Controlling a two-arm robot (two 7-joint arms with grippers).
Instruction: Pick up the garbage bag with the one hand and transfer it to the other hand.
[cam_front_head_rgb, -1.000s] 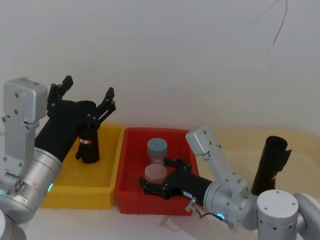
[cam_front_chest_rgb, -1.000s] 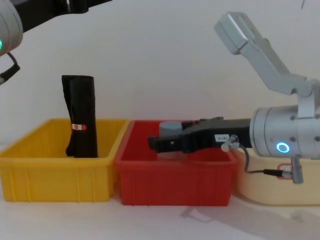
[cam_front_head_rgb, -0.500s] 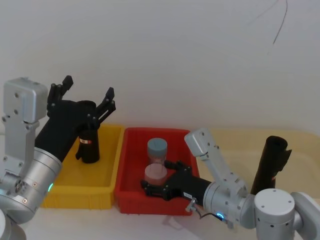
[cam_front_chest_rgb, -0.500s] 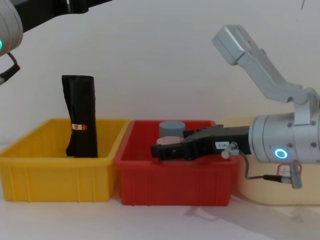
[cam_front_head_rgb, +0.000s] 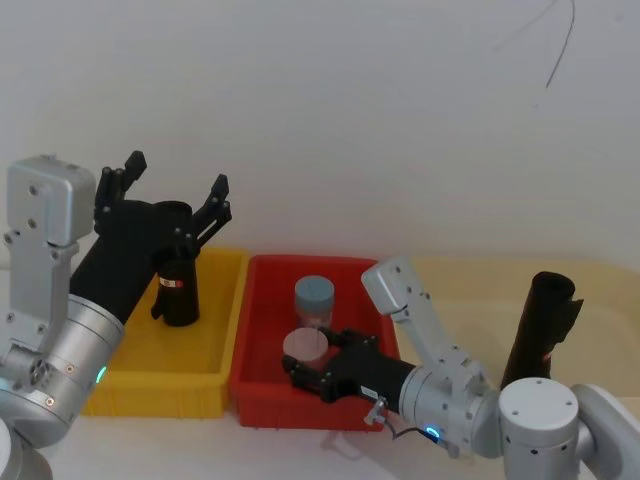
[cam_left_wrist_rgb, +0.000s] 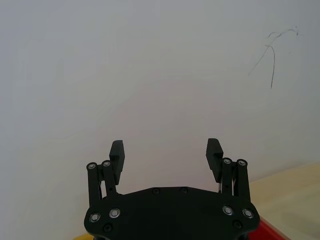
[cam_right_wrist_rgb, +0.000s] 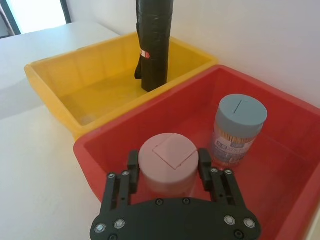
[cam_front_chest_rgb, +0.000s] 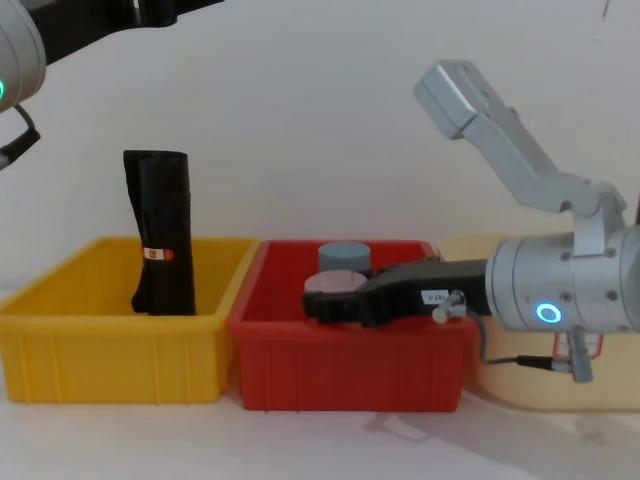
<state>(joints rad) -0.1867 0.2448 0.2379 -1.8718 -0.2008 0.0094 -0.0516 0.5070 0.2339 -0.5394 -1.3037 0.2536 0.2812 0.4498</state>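
The garbage bag is a tall black roll with a red-and-white label. It stands upright in the yellow bin and nothing touches it. My left gripper hangs open in the air above the bag with nothing between its fingers. My right gripper carries a white sticker. It reaches into the red bin, and its fingers are closing on both sides of a pink-capped jar.
A grey-capped jar stands behind the pink one in the red bin. A second black roll stands at the far right on a beige tray. A white wall backs the table.
My right arm has sunk lower and shifted slightly left, bringing its fingers down around the pink-capped jar. The left gripper and the garbage bag have not moved.
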